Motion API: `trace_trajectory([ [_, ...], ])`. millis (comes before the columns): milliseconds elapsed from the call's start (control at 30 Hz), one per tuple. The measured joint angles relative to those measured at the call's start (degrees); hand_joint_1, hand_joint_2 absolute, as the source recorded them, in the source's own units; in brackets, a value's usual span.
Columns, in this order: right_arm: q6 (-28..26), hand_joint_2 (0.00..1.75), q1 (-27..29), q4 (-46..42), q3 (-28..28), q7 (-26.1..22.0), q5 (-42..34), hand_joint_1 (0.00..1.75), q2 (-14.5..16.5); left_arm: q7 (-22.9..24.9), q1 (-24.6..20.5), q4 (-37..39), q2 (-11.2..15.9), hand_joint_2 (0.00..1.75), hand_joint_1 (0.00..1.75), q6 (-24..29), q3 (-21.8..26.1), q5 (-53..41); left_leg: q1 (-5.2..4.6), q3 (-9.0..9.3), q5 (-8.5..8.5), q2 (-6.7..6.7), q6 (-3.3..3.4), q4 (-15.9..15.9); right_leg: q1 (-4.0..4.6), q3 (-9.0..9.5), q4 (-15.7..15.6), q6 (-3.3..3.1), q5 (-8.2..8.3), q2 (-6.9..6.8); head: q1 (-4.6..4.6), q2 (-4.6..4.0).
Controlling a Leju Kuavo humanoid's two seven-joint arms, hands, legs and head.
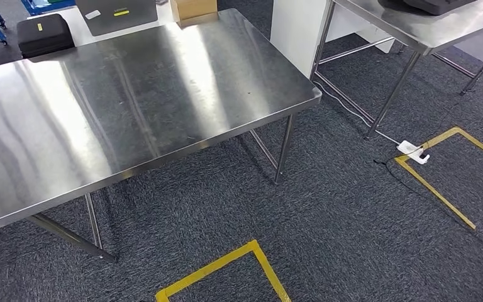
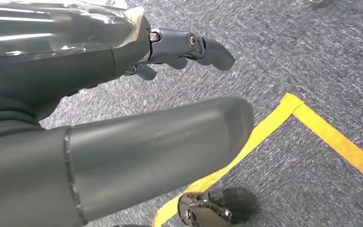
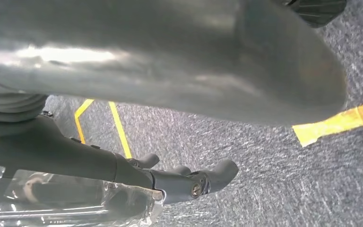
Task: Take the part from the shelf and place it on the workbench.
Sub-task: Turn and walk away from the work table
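Note:
The workbench point(image 1: 132, 94), a bare steel table, stands ahead of me in the head view. My hands are dark, partly wrapped in clear, shiny plastic. My left hand point(image 2: 137, 56) is open and empty, fingers point(image 2: 208, 49) stretched, above the grey carpet. My right hand point(image 3: 170, 182) is open and empty too, fingers straight. Nothing sits between the two hands, low in front of my body.
A black case point(image 1: 44, 34), a grey panel point(image 1: 116, 16) and a cardboard box point(image 1: 192, 9) lie behind the workbench's far edge. A second steel table point(image 1: 415, 31) stands at the right. Yellow tape squares point(image 1: 226, 267) mark the carpet; a white plug point(image 1: 413, 151) and cable lie by one.

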Motion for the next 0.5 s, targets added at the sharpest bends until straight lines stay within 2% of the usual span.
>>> trace_trajectory([
  [33, 0.0, 0.0, 0.0, 0.0, 0.0, 0.0, 0.0, 0.0, 0.0, 0.0, 0.0, 0.0, 0.0, 0.0, 0.0, 0.0, 0.0, 0.0, 0.4, -0.15, -0.3, -0.43, -0.69, 0.6, -0.53, 2.23, -4.4, 1.02, 1.62, 0.17, 0.06, 0.01],
  [67, 0.0, 0.0, 0.0, 0.0, 0.1, 0.0, 0.0, 0.0, 0.1, 0.0, 0.0, 0.0, 0.1, 0.0, 0.0, 0.0, 0.0, 0.0, 0.63, -0.48, -0.73, -0.88, -1.45, 1.4, -0.76, 4.02, -8.0, 1.58, 2.76, 0.62, 0.29, 0.01],
  [100, 0.0, 0.0, 0.0, 0.1, 0.1, 0.0, 0.0, 0.0, 0.2, 0.0, -0.1, 0.0, 0.1, 0.0, 0.0, 0.0, 0.0, 0.0, 0.71, -0.83, -1.13, -1.22, -2.17, 2.2, -0.86, 5.14, -10.2, 1.47, 3.32, 0.94, 0.49, 0.01],
  [133, 0.0, 0.0, 0.0, 0.1, 0.1, 0.0, 0.0, 0.0, 0.2, 0.0, -0.1, 0.0, 0.2, 0.0, 0.0, 0.0, 0.0, 0.0, 0.69, -1.17, -1.4, -1.48, -2.67, 2.7, -0.82, 5.44, -10.8, 0.92, 3.27, 1.24, 0.63, 0.01],
  [167, 0.0, 0.0, -0.1, 0.2, 0.1, 0.0, 0.0, 0.0, 0.3, 0.1, -0.1, 0.0, 0.2, 0.0, 0.0, 0.0, 0.0, 0.0, 0.65, -1.41, -1.45, -1.67, -3.0, 3.0, -0.59, 5.24, -10.3, 0.08, 3.08, 1.34, 0.71, 0.0],
  [233, 0.0, 0.0, -0.1, 0.2, 0.1, 0.1, 0.0, 0.0, 0.2, 0.1, 0.0, 0.0, 0.2, 0.0, 0.0, 0.0, 0.0, 0.0, 0.95, -1.73, -1.61, -1.72, -3.25, 3.4, -0.5, 4.94, -9.7, -1.12, 3.06, 1.0, 0.49, 0.01],
  [267, 0.0, 0.0, -0.1, 0.2, 0.1, 0.2, 0.1, 0.0, 0.1, 0.1, 0.1, 0.0, 0.2, 0.0, 0.0, 0.0, 0.0, -0.1, 1.03, -2.26, -2.43, -1.57, -3.22, 4.5, -0.41, 4.8, -9.5, -1.5, 3.14, 0.85, 0.33, 0.01],
  [300, 0.0, 0.0, -0.1, 0.2, 0.1, 0.3, 0.1, 0.0, 0.1, 0.2, 0.1, 0.0, 0.1, 0.0, 0.0, 0.0, 0.0, -0.1, 0.97, -3.42, -4.08, -1.39, -3.11, 7.0, -0.23, 4.64, -9.5, -1.85, 3.21, 0.66, 0.15, 0.02],
  [367, 0.0, 0.0, -0.1, 0.2, 0.1, 0.5, 0.2, 0.0, 0.1, 0.2, 0.0, 0.0, 0.1, 0.0, 0.0, 0.0, 0.0, -0.1, 0.48, -7.17, -8.4, -1.11, -2.59, 15.0, 0.36, 4.35, -9.5, -2.38, 3.31, 0.18, -0.21, 0.01],
  [400, 0.0, 0.0, -0.1, 0.2, 0.1, 0.6, 0.2, 0.0, 0.1, 0.3, 0.0, 0.0, 0.1, 0.0, 0.0, 0.0, 0.0, -0.2, 0.18, -9.03, -9.98, -1.11, -2.25, 18.9, 0.76, 4.23, -9.5, -2.6, 3.31, -0.11, -0.29, 0.01],
  [433, 0.0, 0.0, -0.1, 0.2, 0.1, 0.6, 0.2, 0.0, 0.1, 0.3, 0.0, 0.0, 0.1, 0.0, 0.0, 0.0, 0.0, -0.2, -0.13, -10.06, -10.47, -1.11, -1.78, 21.1, 1.17, 4.18, -9.5, -2.78, 3.3, -0.38, -0.32, 0.01],
  [467, 0.0, 0.0, -0.1, 0.2, 0.1, 0.6, 0.3, 0.0, 0.1, 0.4, 0.1, 0.0, 0.1, 0.0, 0.0, 0.0, 0.0, -0.2, -0.51, -10.03, -9.85, -1.1, -1.13, 21.1, 1.56, 4.2, -9.5, -2.99, 3.29, -0.65, -0.33, 0.01],
  [500, 0.0, 0.0, -0.1, 0.2, 0.1, 0.7, 0.3, 0.0, 0.1, 0.4, 0.1, 0.0, 0.1, 0.0, 0.0, 0.0, 0.0, -0.2, -1.01, -8.82, -8.25, -1.01, -0.28, 18.8, 1.95, 4.31, -9.5, -3.15, 3.24, -0.94, -0.33, 0.01],
])
